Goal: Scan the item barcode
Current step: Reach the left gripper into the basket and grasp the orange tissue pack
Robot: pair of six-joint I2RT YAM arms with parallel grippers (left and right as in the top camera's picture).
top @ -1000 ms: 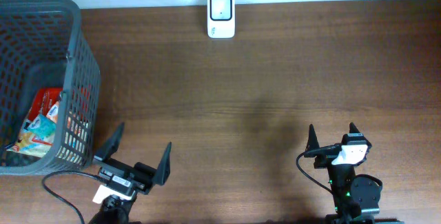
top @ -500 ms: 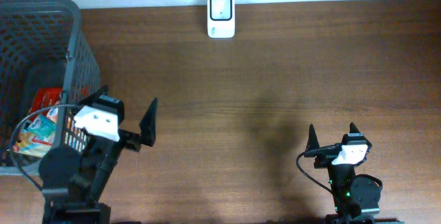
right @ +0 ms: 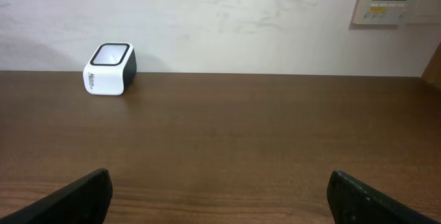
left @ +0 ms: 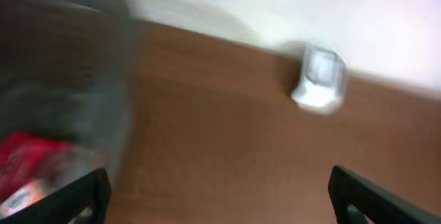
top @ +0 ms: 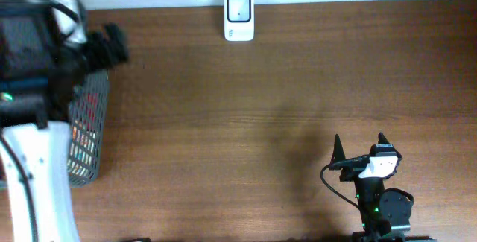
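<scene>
Nearest, at the near edge of the desk (top: 223, 160) toward its right corner, the right claw (top: 358, 144) is sitting low with its two fingers spread wide, released and gripping nothing; bare wood is showing between them. Further in, along the left edge, the grey mesh basket (top: 86, 141) is standing, and the left arm (top: 33, 160) is hanging over it, covering most of it from above. The left claw (left: 219, 195) is likewise released, its fingers (left: 69, 198) standing far apart with nothing between them. Its wrist view is coming through blurred, yet a red packet (left: 31, 163) is showing inside the basket, below and to the left of the claw. At the far edge, near the middle, the white barcode scanner (top: 239, 17) is standing alone against the wall (right: 241, 17), its dark window facing upward, well apart from both claws and from the basket.
</scene>
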